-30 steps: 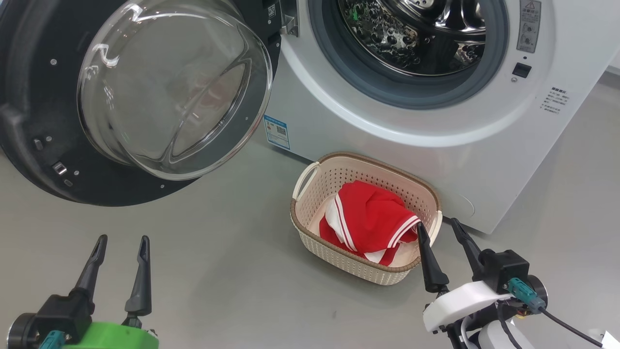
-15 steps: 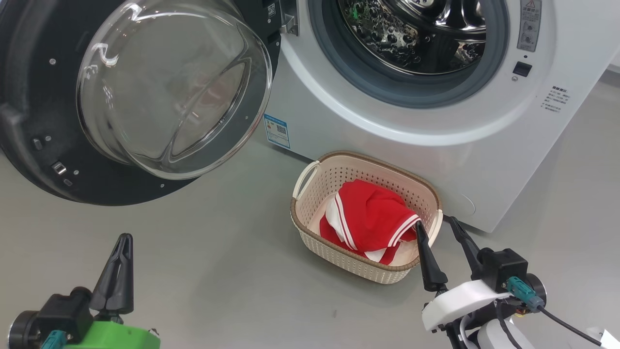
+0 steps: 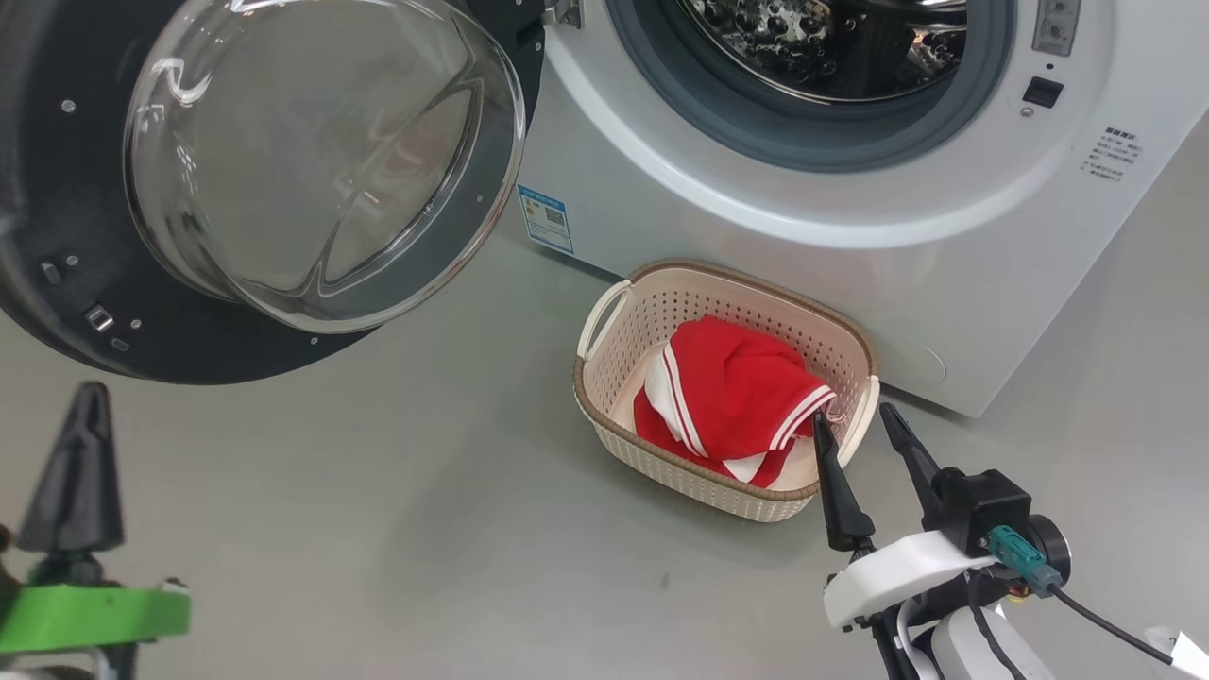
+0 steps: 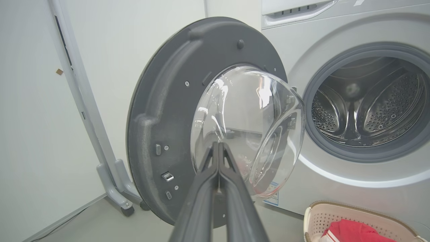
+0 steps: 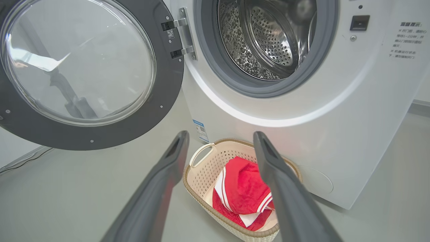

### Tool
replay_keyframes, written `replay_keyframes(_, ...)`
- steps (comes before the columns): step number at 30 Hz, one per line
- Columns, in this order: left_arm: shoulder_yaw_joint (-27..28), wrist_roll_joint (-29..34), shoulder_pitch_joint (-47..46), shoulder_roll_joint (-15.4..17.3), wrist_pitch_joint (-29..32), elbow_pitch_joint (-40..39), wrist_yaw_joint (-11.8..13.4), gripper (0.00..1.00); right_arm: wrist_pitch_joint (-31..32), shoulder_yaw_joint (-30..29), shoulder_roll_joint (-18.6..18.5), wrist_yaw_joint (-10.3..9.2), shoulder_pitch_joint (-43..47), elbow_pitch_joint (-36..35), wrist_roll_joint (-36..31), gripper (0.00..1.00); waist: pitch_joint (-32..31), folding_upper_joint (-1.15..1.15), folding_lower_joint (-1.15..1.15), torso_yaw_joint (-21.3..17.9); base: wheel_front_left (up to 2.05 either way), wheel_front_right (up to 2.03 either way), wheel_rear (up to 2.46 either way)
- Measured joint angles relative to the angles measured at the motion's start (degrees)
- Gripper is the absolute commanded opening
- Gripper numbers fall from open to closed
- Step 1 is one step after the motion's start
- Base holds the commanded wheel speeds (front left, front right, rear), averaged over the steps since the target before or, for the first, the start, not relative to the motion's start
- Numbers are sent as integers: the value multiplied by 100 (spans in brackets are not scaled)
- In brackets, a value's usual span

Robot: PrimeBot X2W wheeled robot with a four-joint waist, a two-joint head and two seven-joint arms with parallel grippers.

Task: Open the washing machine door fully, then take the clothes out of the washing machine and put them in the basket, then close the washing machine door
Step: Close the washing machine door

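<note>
Grey floor point(image 3: 397, 491) meets white wall point(image 4: 30, 117) beside a wheeled stand point(image 4: 85, 114).

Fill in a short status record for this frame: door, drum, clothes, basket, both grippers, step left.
door: washing machine door swung wide open, left of the drum mouth
drum: drum of the washing machine, no clothes seen inside
clothes: red-and-white clothes lying in the basket
basket: on the floor, close before the machine
left gripper: shut, empty, facing the door
right gripper: open, empty, near the basket's rim
remaining: closing the door
</note>
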Motion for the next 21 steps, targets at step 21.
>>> replay_keyframes(21,2372,-2531,-1423,1634,164,856,0,0,0,86,-53,-159,-451,-68,-414,100,891,0,0,-329,0,0,0)
